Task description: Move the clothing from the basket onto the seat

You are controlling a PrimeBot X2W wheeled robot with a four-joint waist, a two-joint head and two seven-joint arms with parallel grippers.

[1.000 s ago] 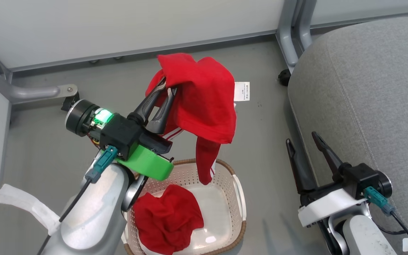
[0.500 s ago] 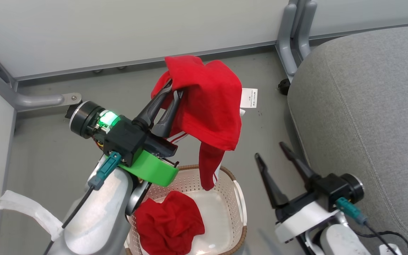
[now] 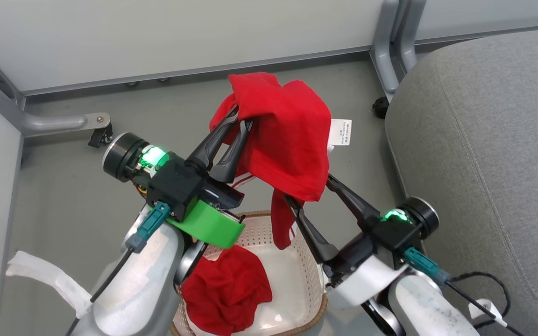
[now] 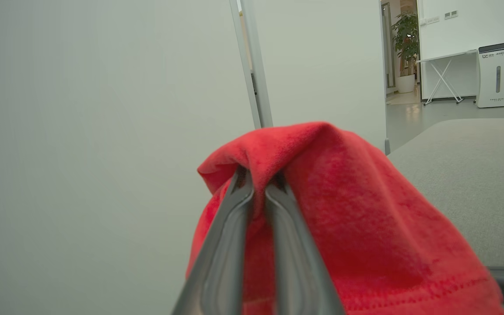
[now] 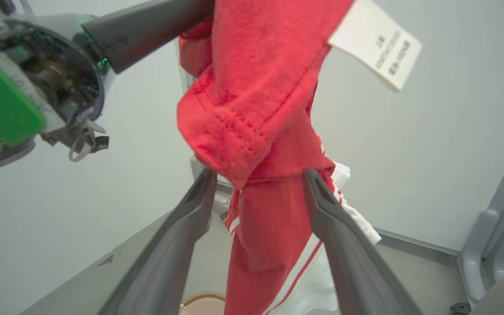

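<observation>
Red striped garment (image 3: 287,135), draped, white tag (image 3: 341,132)

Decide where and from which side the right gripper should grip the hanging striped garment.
Probably the garment's lower fold, from below on the seat side: it hangs free under the shut left gripper, and the open right gripper straddles it.

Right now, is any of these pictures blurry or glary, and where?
Head view: sharp and evenly lit, one small glare patch on the basket floor. Left wrist view: the left gripper and the striped garment it pinches look soft, close to the lens. Right wrist view: the right gripper blurs toward the bottom edge; the paper tag is crisper.
</observation>
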